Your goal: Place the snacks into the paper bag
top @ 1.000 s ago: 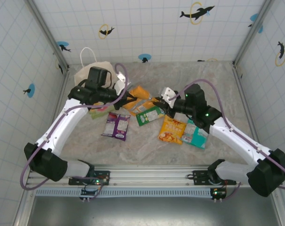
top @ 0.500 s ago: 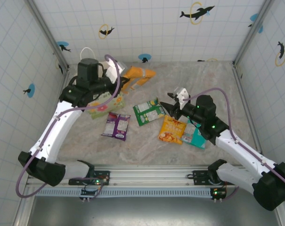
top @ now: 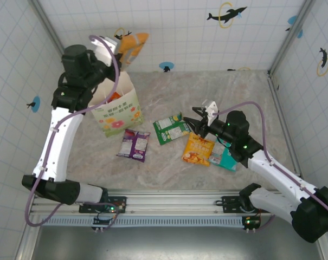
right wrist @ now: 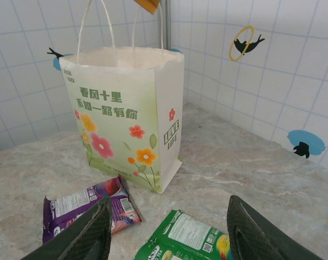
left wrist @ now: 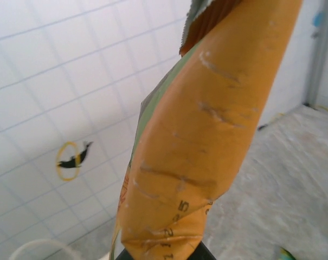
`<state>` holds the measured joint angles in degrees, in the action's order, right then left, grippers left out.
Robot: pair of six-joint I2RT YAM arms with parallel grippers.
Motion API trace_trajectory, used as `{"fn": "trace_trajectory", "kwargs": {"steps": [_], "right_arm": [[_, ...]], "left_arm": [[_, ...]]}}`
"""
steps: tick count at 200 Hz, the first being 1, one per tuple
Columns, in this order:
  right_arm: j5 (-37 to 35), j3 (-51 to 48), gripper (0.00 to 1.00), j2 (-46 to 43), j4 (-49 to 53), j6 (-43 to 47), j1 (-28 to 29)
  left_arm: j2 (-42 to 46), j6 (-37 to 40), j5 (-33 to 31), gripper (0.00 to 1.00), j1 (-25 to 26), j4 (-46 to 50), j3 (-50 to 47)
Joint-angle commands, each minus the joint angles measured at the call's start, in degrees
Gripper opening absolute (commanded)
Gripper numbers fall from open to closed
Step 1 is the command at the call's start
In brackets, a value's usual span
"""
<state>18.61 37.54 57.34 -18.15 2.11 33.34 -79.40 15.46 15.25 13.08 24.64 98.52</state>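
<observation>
The orange packet point(top: 133, 43) is clenched in the left gripper point(top: 121, 50) directly above the paper bag point(top: 117, 111), long axis apparently pointing outward from the gripper; the right gripper point(top: 199, 125) is spread empty, well right of the bag.

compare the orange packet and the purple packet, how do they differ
The orange packet is pinched in the left gripper; the purple packet is untouched. The orange one is up in the air above the bag; the purple one lies flat on the table by the bag's foot. Both are small glossy packets outside the bag.
</observation>
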Motion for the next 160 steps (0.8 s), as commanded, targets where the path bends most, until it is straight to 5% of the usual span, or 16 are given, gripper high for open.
{"fn": "trace_trajectory", "kwargs": {"steps": [1,76,160], "right_arm": [[1.2,0.1,0.57,-0.3,-0.6,0.2,0.2],[2.9,0.3,0.57,0.3,1.8,0.6,0.3],[2.9,1.3,0.56,3.6,1.0,0.4,1.9]], "left_arm": [[-0.1,-5.3,4.6,0.0,-5.1,-3.8,2.0],[0.6,6.0,-0.4,0.0,-7.8,19.9,2.8],[2.1,13.4,-9.6,0.0,-7.8,29.3,-4.7]]}}
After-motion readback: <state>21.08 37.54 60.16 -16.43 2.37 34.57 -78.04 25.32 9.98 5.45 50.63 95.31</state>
